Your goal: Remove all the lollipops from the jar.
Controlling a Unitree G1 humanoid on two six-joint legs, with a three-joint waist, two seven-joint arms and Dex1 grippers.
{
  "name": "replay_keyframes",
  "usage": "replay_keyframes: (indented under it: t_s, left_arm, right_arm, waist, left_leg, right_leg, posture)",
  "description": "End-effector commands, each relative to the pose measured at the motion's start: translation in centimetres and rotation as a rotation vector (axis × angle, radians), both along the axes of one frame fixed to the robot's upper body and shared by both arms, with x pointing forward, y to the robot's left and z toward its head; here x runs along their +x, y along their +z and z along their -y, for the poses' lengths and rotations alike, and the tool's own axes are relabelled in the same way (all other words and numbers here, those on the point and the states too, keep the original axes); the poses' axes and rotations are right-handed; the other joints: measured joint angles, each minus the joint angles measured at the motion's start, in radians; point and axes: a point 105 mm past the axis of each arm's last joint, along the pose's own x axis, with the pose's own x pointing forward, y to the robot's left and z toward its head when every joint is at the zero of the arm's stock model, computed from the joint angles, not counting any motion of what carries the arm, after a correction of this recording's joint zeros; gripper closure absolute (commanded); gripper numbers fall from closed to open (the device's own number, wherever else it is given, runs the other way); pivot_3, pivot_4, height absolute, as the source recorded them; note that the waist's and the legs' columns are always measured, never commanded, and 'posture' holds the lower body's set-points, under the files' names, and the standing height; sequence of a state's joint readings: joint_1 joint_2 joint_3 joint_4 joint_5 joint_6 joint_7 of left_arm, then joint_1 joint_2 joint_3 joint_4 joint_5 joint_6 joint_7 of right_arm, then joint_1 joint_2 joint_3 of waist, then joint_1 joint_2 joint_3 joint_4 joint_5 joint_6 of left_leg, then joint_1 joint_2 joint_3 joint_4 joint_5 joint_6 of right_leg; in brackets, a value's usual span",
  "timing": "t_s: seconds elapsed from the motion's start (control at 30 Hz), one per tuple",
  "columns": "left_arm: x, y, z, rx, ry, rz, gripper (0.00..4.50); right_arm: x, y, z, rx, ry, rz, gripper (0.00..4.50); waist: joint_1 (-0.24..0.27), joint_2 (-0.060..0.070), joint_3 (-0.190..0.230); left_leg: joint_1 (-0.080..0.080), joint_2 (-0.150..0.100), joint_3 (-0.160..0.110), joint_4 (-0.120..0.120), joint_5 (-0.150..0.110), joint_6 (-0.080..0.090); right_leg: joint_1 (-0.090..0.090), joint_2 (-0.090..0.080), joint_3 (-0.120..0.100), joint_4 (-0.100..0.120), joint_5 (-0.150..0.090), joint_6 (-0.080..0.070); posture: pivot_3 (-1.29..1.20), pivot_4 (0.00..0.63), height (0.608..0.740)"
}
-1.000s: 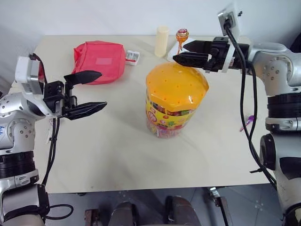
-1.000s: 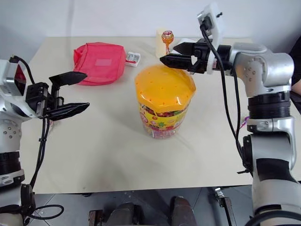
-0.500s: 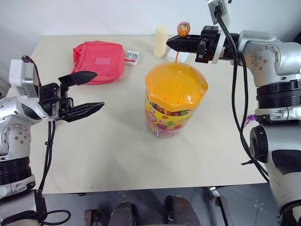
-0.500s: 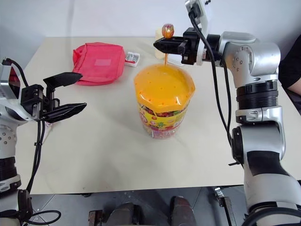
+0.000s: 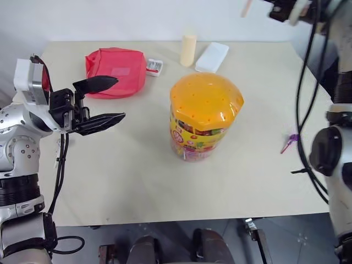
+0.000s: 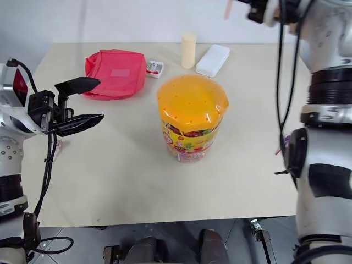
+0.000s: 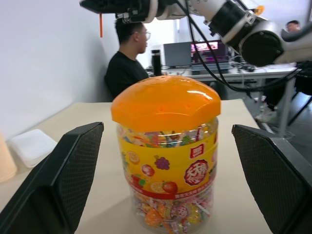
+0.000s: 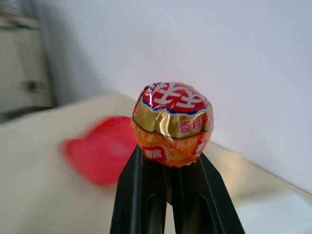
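The jar (image 5: 204,115), a clear tub with a domed orange lid and yellow label, stands mid-table. My right gripper (image 8: 168,168) is shut on the orange lollipop (image 8: 171,124) just under its wrapped head. It is raised high above the table's far right, with the lollipop's stick (image 5: 246,7) hanging clear of the jar. A purple lollipop (image 5: 289,141) lies on the table near the right edge. My left gripper (image 5: 120,98) hovers open to the left of the jar, pointing at it, with the jar (image 7: 168,156) framed between its fingers (image 7: 73,180) and untouched.
A red pouch (image 5: 116,70), a small red-and-white packet (image 5: 154,66), a cream cylinder (image 5: 188,50) and a white box (image 5: 212,56) lie along the table's far side. A person (image 7: 127,63) sits at a desk beyond the table.
My right gripper shut on the orange lollipop above the lid, then rose up and to the right, pulling its stick out of the jar. The left gripper stayed put.
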State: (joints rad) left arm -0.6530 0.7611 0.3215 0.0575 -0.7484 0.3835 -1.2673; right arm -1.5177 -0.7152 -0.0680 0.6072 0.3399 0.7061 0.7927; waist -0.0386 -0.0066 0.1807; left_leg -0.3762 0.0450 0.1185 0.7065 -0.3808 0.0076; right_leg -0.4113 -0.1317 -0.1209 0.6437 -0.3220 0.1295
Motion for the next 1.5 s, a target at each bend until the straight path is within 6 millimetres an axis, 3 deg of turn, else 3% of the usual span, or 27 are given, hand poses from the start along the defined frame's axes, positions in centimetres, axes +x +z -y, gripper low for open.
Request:
replay_keyframes:
  t_s: [0.03, 0.1, 0.17, 0.23, 0.47, 0.77, 0.97, 1.0, 1.37, 1.4, 1.5]
  left_arm:
    - [-0.3, 1.2, 0.0, 0.028, -0.009, 0.055, 0.0]
    - [-0.2, 1.2, -0.1, 0.028, -0.014, 0.055, 0.0]
    - [-0.1, 1.0, 0.0, 0.029, -0.018, 0.043, 0.0]
    - [0.1, 0.7, 0.3, 0.021, -0.028, 0.035, 0.0]
    - [0.3, 0.5, 0.7, 0.014, -0.043, 0.027, 0.0]
    - [0.0, 0.0, 0.5, 0.029, -0.022, 0.008, 0.0]
    - [-0.5, -0.6, 0.1, 0.04, 0.006, -0.015, 0.0]
    - [-0.6, -0.7, 0.1, 0.045, 0.012, -0.025, 0.0]
    - [-1.0, -2.0, -1.1, 0.04, 0.068, -0.11, 0.0]
    - [-1.1, -2.1, -1.2, 0.039, 0.065, -0.113, 0.0]
    - [-0.7, -2.9, -1.8, 0.027, 0.098, -0.167, 0.0]
  right_arm:
    - [0.5, -0.6, 4.9, -0.016, -0.216, -0.054, 4.47]
    - [0.9, -3.2, 8.2, -0.069, -0.345, -0.146, 4.47]
    - [0.9, -8.1, 11.9, -0.167, -0.465, -0.287, 4.47]
    - [0.7, -12.6, 13.9, -0.197, -0.507, -0.398, 4.47]
    - [1.8, -19.0, 14.8, -0.115, -0.548, -0.506, 4.47]
    - [3.7, -23.7, 14.3, -0.067, -0.593, -0.602, 4.47]
    - [4.1, -25.6, 13.4, -0.066, -0.59, -0.64, 4.47]
    - [4.1, -25.6, 13.4, -0.069, -0.59, -0.64, 3.93]
    - [3.1, -21.6, 13.8, -0.07, -0.511, -0.564, 0.25]
    - [2.7, -21.1, 13.8, -0.075, -0.494, -0.553, 0.06]
    - [0.9, -19.1, 13.6, -0.101, -0.427, -0.511, 0.06]
  waist:
    - [-0.001, 0.0, 0.0]
    - [-0.004, 0.0, 0.0]
    - [-0.002, -0.001, -0.001]
    - [0.002, -0.001, -0.001]
    - [-0.021, 0.01, 0.005]
    - [-0.023, 0.01, 0.005]
    - [-0.023, 0.01, 0.005]
    - [-0.023, 0.01, 0.005]
    - [-0.017, 0.01, 0.005]
    - [-0.016, 0.01, 0.005]
    - [-0.012, 0.01, 0.005]
  left_leg:
    - [0.0, 0.0, 0.0, 0.0, 0.0, 0.0]
    - [0.0, 0.0, 0.002, -0.001, 0.0, 0.0]
    - [0.0, 0.0, 0.002, -0.002, 0.0, 0.0]
    - [0.0, 0.0, 0.001, -0.003, 0.0, 0.0]
    - [0.001, 0.0, 0.006, -0.004, 0.001, -0.001]
    - [0.001, 0.001, 0.005, -0.004, 0.001, -0.001]
    - [0.001, 0.001, 0.003, -0.003, 0.001, -0.001]
    - [0.001, 0.001, 0.003, -0.003, 0.001, -0.001]
    - [0.001, 0.001, 0.002, -0.003, 0.001, -0.001]
    - [0.001, 0.001, 0.002, -0.003, 0.001, -0.001]
    - [0.001, 0.001, 0.002, -0.003, 0.001, -0.001]
  right_leg:
    - [0.0, 0.0, 0.0, 0.0, 0.0, 0.0]
    - [-0.001, 0.0, 0.001, 0.0, 0.0, 0.0]
    - [-0.001, 0.0, 0.001, 0.0, 0.0, 0.0]
    - [-0.001, 0.0, 0.0, 0.0, 0.0, 0.0]
    - [-0.004, 0.0, 0.002, 0.0, 0.0, -0.001]
    - [-0.003, 0.0, 0.001, 0.0, -0.001, -0.001]
    - [-0.002, -0.001, 0.001, 0.0, -0.001, -0.001]
    - [-0.002, 0.0, 0.001, 0.0, -0.001, -0.001]
    - [-0.002, -0.001, 0.001, 0.0, -0.001, -0.001]
    - [-0.002, -0.001, 0.001, 0.0, -0.001, -0.001]
    - [-0.002, -0.001, 0.001, 0.0, -0.001, -0.001]
  posture:
    - [0.0, 0.15, 0.74]
    - [0.0, 0.15, 0.74]
    - [0.0, 0.15, 0.74]
    - [0.0, 0.15, 0.74]
    - [0.0, 0.15, 0.74]
    - [0.0, 0.15, 0.74]
    - [0.0, 0.15, 0.74]
    - [0.0, 0.15, 0.74]
    - [0.0, 0.15, 0.74]
    - [0.0, 0.15, 0.74]
    - [0.0, 0.15, 0.74]
